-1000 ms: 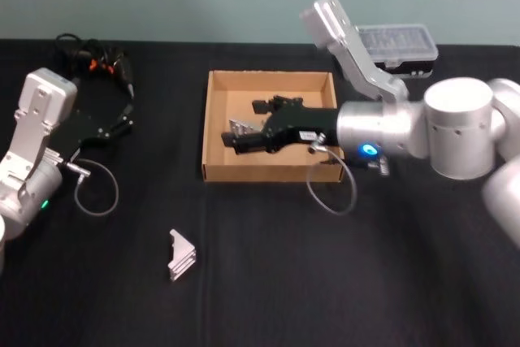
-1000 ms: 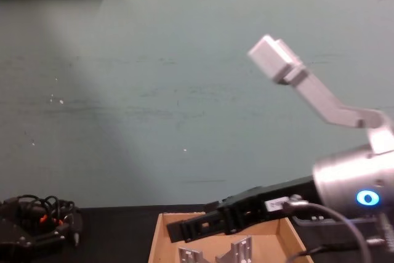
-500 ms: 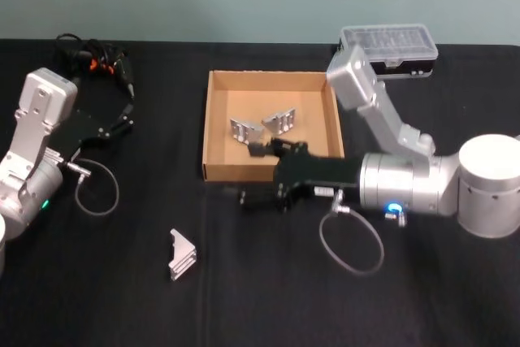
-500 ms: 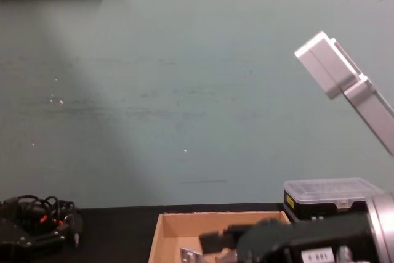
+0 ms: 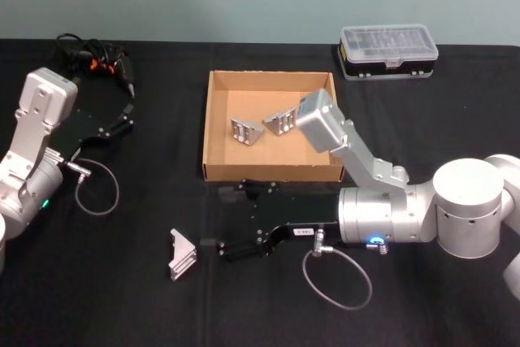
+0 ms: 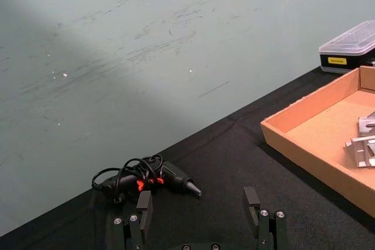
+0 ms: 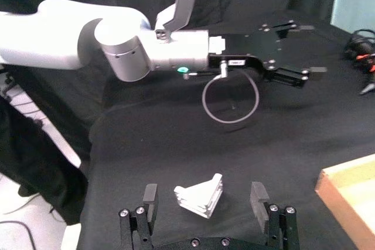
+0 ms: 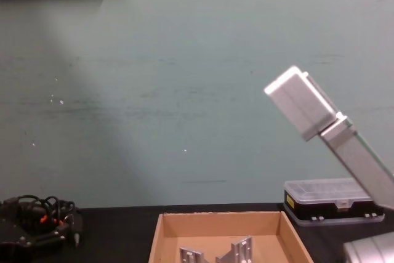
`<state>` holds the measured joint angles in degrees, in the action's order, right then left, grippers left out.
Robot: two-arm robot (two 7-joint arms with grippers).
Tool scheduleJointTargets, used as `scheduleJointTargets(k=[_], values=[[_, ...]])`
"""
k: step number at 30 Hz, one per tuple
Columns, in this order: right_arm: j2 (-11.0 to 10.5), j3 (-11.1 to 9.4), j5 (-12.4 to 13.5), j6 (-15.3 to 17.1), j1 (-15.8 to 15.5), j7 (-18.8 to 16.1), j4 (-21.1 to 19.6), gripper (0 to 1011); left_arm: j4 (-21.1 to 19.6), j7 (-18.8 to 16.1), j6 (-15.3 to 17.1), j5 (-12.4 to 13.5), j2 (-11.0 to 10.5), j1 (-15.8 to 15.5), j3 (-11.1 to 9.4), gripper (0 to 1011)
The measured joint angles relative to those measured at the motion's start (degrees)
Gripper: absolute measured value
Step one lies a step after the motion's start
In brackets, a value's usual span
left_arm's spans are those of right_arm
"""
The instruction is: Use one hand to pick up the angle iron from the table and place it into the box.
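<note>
Lying on the black surface [image 5: 97,298] nearest the robot, the loose angle iron [image 5: 183,255] is resting just left of the right hand [image 5: 219,219]. That hand's fingers are spreading wide and gripping nothing. From the right wrist view the angle iron is sitting in line with the gap, clear of both fingers. A grey cable loop [image 5: 337,278] is dangling under that arm.

Farther back, the box [image 5: 268,172] is holding two other brackets [image 5: 245,130], and the arm's silver link is covering its front right corner. The left hand [image 5: 123,119] is sitting parked at the left, fingers apart and empty. At the far edge, a clear-lidded case [image 5: 388,50] and a cable tangle [image 5: 91,58] are lying; the chest view is cutting off the box's lower part.
</note>
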<state>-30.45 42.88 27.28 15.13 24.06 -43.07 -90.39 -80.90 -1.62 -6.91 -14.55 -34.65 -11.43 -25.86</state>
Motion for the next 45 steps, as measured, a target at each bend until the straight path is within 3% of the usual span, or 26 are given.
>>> scheduleJointTargets(k=[5,19,32,45], values=[[0.56,1.79,-0.26,-0.92,0.89,-0.54,1.15,1004,0.00,0.00,0.00,0.00,0.00,0.00,0.00,1011],[2.17,4.45,-2.26,-5.49,1.52,-0.55,4.39,1004,0.00,0.00,0.00,0.00,0.00,0.00,0.00,1011],[4.42,5.91,-5.93,-9.39,1.17,-0.15,6.02,1004,0.00,0.00,0.00,0.00,0.00,0.00,0.00,1011],[6.82,6.00,-9.27,-9.95,1.05,1.37,8.53,1004,0.00,0.00,0.00,0.00,0.00,0.00,0.00,1011]])
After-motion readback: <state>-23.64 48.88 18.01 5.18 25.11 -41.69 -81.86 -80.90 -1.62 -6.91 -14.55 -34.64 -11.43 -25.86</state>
